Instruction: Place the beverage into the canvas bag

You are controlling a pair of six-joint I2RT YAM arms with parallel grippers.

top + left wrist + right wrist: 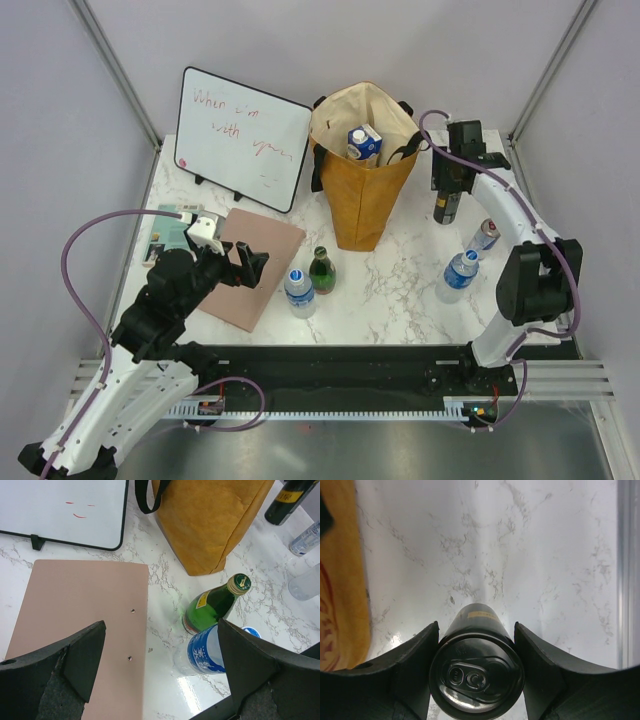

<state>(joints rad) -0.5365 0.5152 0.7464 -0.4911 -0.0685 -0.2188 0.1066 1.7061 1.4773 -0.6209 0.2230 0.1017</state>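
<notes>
The canvas bag (365,200) stands upright at the back centre, mustard-brown with a cream lining, and a blue-and-white carton (364,142) sits inside it. To its right my right gripper (445,188) is shut on a tall black beverage can (443,208). In the right wrist view both fingers press the sides of the black can (477,670) just under its rim, with the bag's fabric (340,580) at the left edge. My left gripper (250,265) hangs open over the pink board (265,250), holding nothing.
A green glass bottle (321,270) and a blue-labelled water bottle (299,292) stand in front of the bag. Another water bottle (459,275) and a small silver-red can (483,237) stand at the right. A whiteboard (240,140) leans at the back left.
</notes>
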